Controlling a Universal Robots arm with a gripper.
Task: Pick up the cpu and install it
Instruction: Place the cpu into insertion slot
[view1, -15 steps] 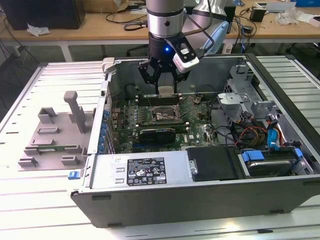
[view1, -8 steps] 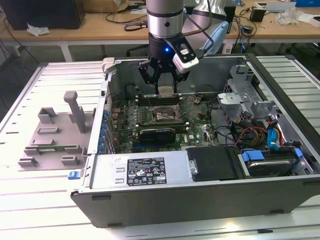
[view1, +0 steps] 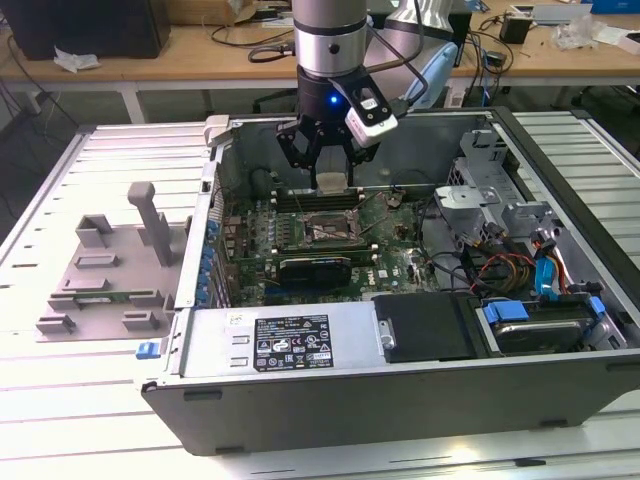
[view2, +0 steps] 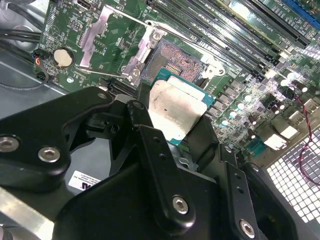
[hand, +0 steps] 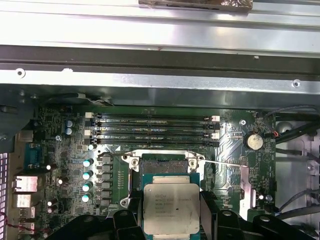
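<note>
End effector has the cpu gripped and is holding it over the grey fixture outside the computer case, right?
Not quite. The end effector does grip the cpu, but it holds it inside the computer case, above the open socket on the motherboard, not over the grey fixture. The exterior view shows this.

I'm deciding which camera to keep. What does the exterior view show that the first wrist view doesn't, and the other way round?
Exterior view: the grey fixture beside the computer case, and the desks behind. First wrist view: the round battery and the cpu's top face close up. Both: the gripper holding the cpu over the motherboard, by its open socket.
</note>
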